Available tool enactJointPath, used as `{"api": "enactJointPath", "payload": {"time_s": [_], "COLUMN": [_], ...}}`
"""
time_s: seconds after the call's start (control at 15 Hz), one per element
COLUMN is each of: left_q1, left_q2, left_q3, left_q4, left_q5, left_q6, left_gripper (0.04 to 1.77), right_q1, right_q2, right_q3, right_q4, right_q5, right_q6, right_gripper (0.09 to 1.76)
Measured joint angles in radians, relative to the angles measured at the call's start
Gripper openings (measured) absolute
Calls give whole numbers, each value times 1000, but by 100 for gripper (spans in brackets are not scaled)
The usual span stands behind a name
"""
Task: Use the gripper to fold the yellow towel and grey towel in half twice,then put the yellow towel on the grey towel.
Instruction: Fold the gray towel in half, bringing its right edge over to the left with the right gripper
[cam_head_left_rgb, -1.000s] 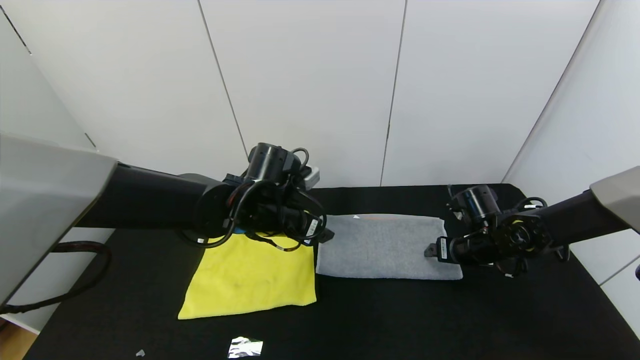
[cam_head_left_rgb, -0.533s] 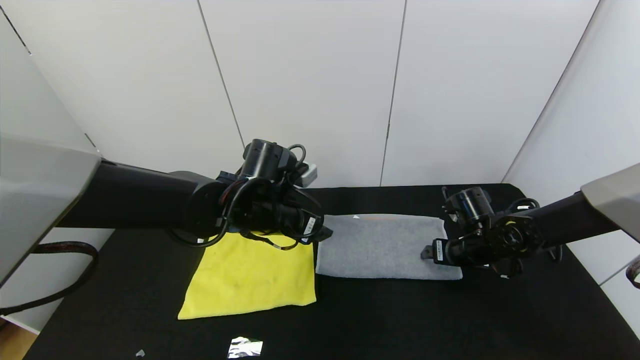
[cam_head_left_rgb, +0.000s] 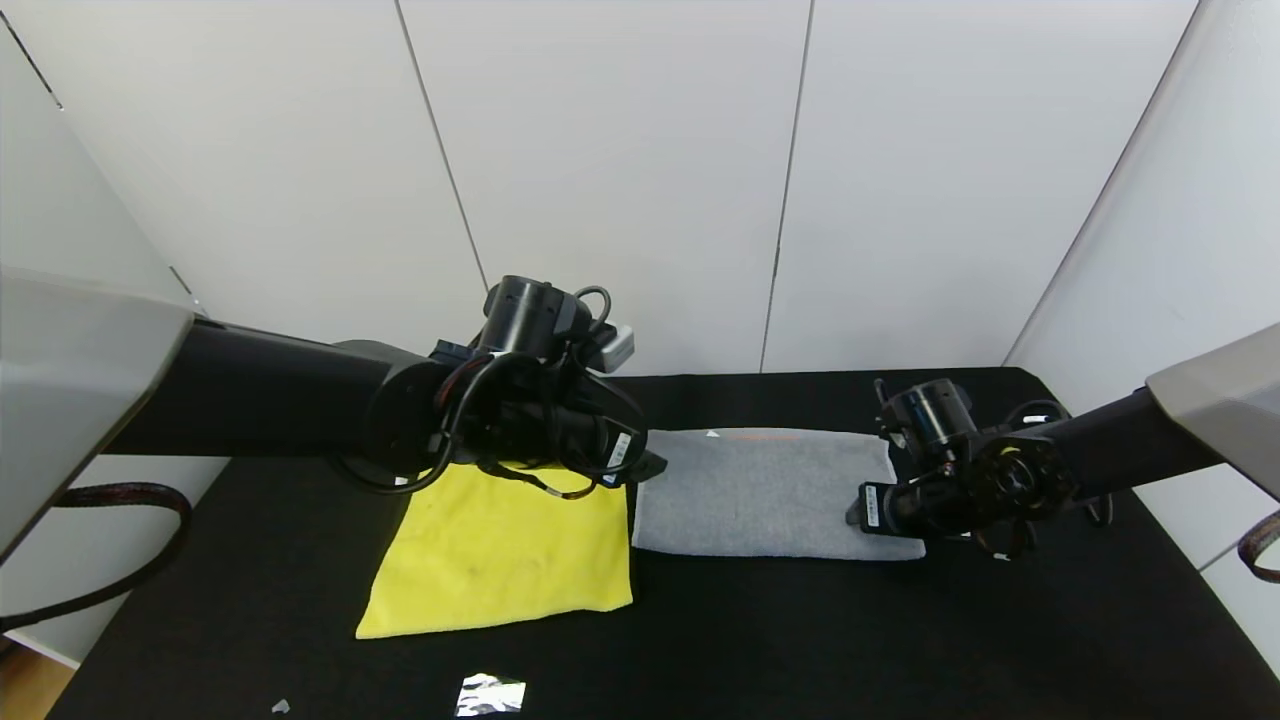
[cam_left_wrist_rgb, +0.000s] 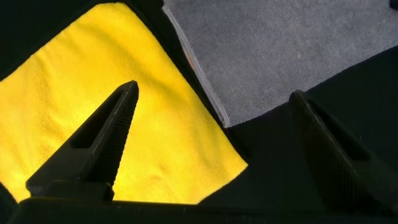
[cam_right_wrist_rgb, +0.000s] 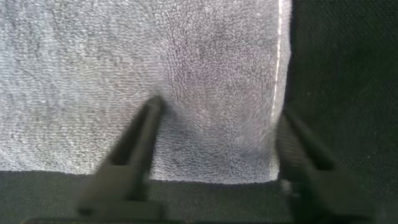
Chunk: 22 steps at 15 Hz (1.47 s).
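Step in hand, as judged: 2nd fold of the grey towel (cam_head_left_rgb: 765, 492). It lies flat on the black worktop (cam_head_left_rgb: 800, 640) as a long strip, apparently halved once; the yellow towel (cam_head_left_rgb: 505, 555) lies just beside its left end, edges close to touching, not stacked.

R gripper (cam_head_left_rgb: 857, 508) is set low at the grey towel's right end, near corner. In the R wrist view the fingers (cam_right_wrist_rgb: 134, 155) are spread, one on the terry, the other off the right edge over bare worktop; nothing is pinched yet. L gripper (cam_head_left_rgb: 648, 468) hangs over the gap between the towels at their far ends, spread wide, empty.

Next move, judged: the corner is to be pinched through both layers, lifted & carried toward the left end w/o dragging the strip.

Hard to make out: layer count of the grey towel; the yellow towel's far edge is hidden by the L arm, so its fold state can't be told
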<state>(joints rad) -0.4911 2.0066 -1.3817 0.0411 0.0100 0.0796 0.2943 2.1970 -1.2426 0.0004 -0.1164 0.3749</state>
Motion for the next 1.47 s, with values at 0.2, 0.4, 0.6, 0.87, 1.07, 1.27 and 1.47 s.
{"api": "enactJointPath", "payload": {"time_s": [0.2,0.4,0.6,0.87,1.07,1.27,1.47], "left_q1": [0,0,1,3,5,5,5], "left_q2": [0,0,0,-3,-5,-5,-6], "left_q3": [0,0,0,0,-4,-4,-4], "left_q4": [0,0,0,0,0,0,0], "left_q5": [-10,-17,-18,-18,-18,-18,-18], "left_q6": [0,-1,-1,-1,-1,0,-1], "left_gripper": [172,172,172,172,172,172,172], "right_q1": [1,5,4,7,6,-4,-13], "right_q2": [0,-2,-4,-16,-38,-59,-70], "right_q3": [0,0,1,7,1,10,8], "right_q4": [0,0,1,34,89,106,119], "right_q5": [0,0,0,-25,-95,-158,-185], "right_q6": [0,0,0,-10,-36,-70,-84], "right_gripper": [84,16,16,16,16,16,16]}}
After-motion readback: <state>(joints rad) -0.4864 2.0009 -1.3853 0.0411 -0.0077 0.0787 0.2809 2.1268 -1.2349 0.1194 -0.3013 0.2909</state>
